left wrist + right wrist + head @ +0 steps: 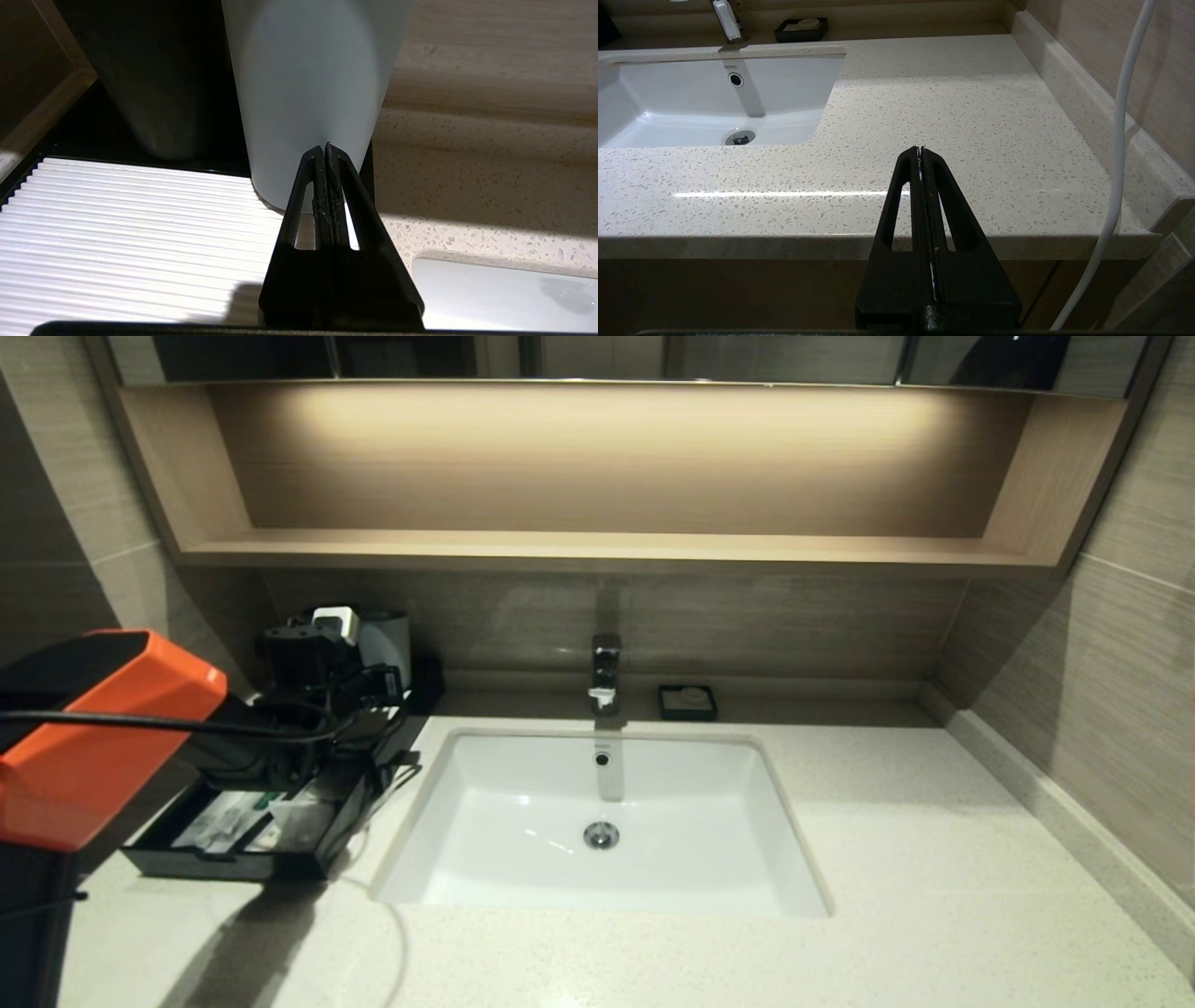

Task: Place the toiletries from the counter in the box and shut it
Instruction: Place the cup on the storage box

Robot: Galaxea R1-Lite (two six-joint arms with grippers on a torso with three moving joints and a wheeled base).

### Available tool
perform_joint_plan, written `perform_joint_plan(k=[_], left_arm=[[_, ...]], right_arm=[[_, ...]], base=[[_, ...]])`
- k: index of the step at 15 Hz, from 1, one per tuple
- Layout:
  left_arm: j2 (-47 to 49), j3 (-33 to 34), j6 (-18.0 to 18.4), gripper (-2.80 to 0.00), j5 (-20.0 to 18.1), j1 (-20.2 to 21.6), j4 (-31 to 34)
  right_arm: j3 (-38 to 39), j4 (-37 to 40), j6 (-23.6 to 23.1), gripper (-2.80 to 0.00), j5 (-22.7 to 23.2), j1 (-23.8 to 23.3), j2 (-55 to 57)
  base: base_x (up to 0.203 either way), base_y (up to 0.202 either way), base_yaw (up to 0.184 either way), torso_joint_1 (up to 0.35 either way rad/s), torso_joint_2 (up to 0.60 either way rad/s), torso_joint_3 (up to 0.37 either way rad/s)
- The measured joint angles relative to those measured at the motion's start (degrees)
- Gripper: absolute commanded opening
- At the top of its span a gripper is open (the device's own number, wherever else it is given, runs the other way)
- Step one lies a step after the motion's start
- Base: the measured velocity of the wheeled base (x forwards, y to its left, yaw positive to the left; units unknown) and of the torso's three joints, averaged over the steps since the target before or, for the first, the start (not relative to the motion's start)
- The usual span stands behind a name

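The black box (322, 840) stands on the counter (934, 859) left of the sink, its front drawer pulled out. In the drawer lie the clear-white toiletries (229, 821), one with a bit of green showing. My left gripper (325, 150) is shut and empty. It hovers over the right rear part of the box's white ribbed top panel (117, 224), its tips close to a white cup (308, 84). In the head view the orange left arm (103, 728) covers most of the box top. My right gripper (920, 150) is shut on nothing, well above the counter top, near its front edge (784, 242).
A dark cup (154, 70) stands beside the white cup (387, 639) at the back wall. The sunken sink (523, 803) with its faucet (605, 672) fills the middle. A small black soap dish (687, 701) sits behind it. A white cable (1120, 140) hangs at the right wall.
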State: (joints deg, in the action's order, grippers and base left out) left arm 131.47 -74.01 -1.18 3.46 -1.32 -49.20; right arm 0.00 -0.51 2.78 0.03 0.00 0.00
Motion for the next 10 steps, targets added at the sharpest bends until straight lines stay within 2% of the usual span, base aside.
perform_joint_plan(k=[10], left_arm=[[0.99, -0.72, -0.11, -2.80, -0.11, 0.06, -0.18]], right_arm=[[0.00, 0.00, 0.00, -2.80, 0.00, 0.00, 0.00]], base=[[0.000, 0.000, 0.000, 0.000, 0.00, 0.000]])
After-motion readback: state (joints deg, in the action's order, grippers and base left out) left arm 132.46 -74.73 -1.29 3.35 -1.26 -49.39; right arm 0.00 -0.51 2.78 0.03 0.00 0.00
